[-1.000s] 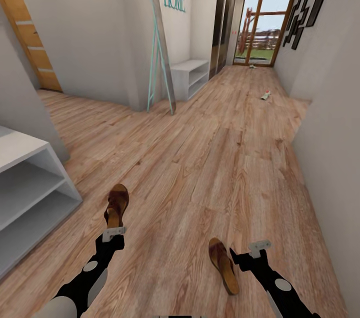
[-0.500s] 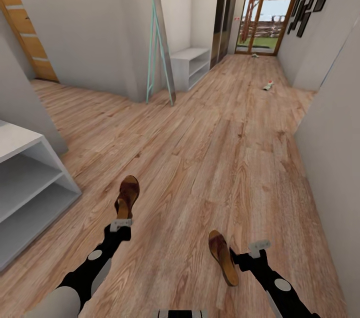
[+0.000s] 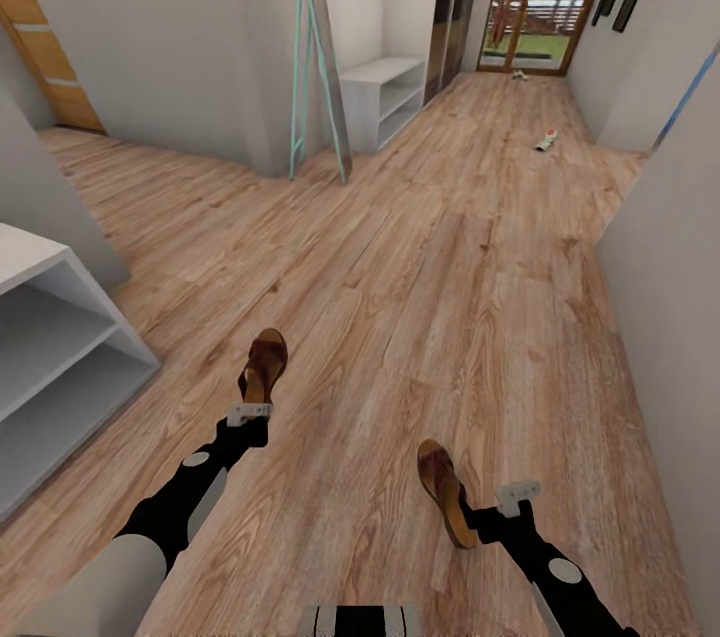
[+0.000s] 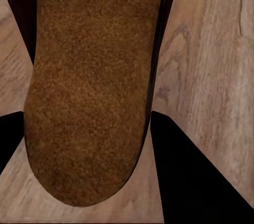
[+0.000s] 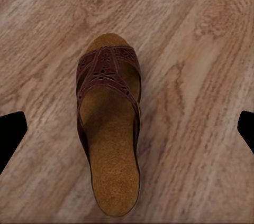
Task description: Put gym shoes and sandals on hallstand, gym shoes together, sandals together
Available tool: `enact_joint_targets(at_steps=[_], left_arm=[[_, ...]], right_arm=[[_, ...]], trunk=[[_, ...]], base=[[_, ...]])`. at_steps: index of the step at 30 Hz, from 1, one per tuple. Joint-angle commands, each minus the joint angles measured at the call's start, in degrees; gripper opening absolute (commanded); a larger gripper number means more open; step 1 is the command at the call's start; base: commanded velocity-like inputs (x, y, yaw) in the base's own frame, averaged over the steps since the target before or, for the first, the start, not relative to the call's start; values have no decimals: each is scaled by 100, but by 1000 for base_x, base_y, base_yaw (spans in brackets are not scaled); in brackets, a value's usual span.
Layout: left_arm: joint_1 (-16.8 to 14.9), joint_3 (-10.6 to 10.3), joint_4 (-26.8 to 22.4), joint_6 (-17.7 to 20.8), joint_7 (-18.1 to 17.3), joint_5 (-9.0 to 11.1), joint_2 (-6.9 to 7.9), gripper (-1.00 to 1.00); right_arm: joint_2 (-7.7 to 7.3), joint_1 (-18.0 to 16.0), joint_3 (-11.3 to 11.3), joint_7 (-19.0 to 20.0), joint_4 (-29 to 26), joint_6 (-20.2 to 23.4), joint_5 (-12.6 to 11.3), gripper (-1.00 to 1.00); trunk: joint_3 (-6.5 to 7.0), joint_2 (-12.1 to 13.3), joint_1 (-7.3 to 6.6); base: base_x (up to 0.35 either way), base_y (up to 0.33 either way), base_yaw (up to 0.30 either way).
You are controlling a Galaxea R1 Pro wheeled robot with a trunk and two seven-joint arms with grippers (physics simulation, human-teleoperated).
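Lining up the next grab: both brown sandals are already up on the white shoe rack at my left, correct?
No. In the head view one sandal is held by the left end effector, the other lies on the wood floor beside the right end effector. The rack holds neither.

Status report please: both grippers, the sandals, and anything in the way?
Left gripper around one sandal. Right gripper open beside the other sandal, on the floor. Path clear.

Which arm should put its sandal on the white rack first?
Probably left. The left claw has its sandal between its fingers, and the rack sits on that side. The right claw is farther away.
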Motion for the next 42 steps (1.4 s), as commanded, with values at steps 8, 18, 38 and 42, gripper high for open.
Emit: enact_joint_targets(at_steps=[8, 18, 38, 42], left_arm=[[1, -44, 3, 37, -21, 35, 20, -100], [1, -53, 2, 26, -22, 38, -12, -100], [1, -36, -66, 33, -22, 40, -33, -100], [0, -41, -68, 33, -22, 42, -32, -100]], right_arm=[[-3, -2, 3, -2, 1, -21, 19, 100], [-27, -2, 3, 14, -13, -31, 37, 100], [-59, -666, -2, 14, -52, -30, 54, 100], [-63, -675, 2, 15, 52, -37, 54, 100]], trunk=[[-254, -13, 19], [-561, -26, 45], [-1033, -53, 96], [-1122, -58, 107]], base=[[0, 0, 64], [0, 0, 141], [0, 0, 20], [0, 0, 0]])
